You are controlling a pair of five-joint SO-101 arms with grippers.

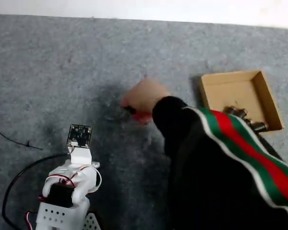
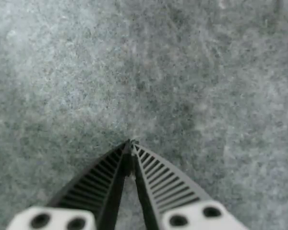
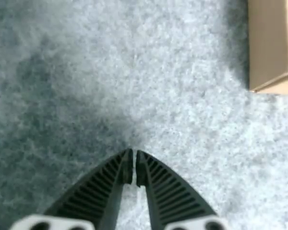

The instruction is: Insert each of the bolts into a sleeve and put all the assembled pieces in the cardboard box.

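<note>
The work surface is a grey felt-covered table (image 1: 48, 57) with a pale wall strip along its 12 o'clock edge.

1. At 9 o'clock in the high view, a thin black wire (image 1: 19, 142) lies loose on the felt.
2. At 7 o'clock stands an arm (image 1: 69, 191), judged to be the left one because its wrist view looks onto bare felt. The left claw (image 2: 131, 143) is closed tip to tip and holds nothing.
3. At centre, a person's hand (image 1: 144, 98) in a black striped sleeve (image 1: 206, 163) rests on the table. A small dark item sits at the fingertips, too blurred to identify. The hand is probably setting out parts.
4. The right claw (image 3: 133, 153) is closed to a hairline gap and is empty. It is parked just beside the cardboard box (image 3: 271, 43), probably to keep clear of the hand.
5. At 2 o'clock, the cardboard box holds assembled pieces (image 1: 242, 117) against its near wall.
</note>
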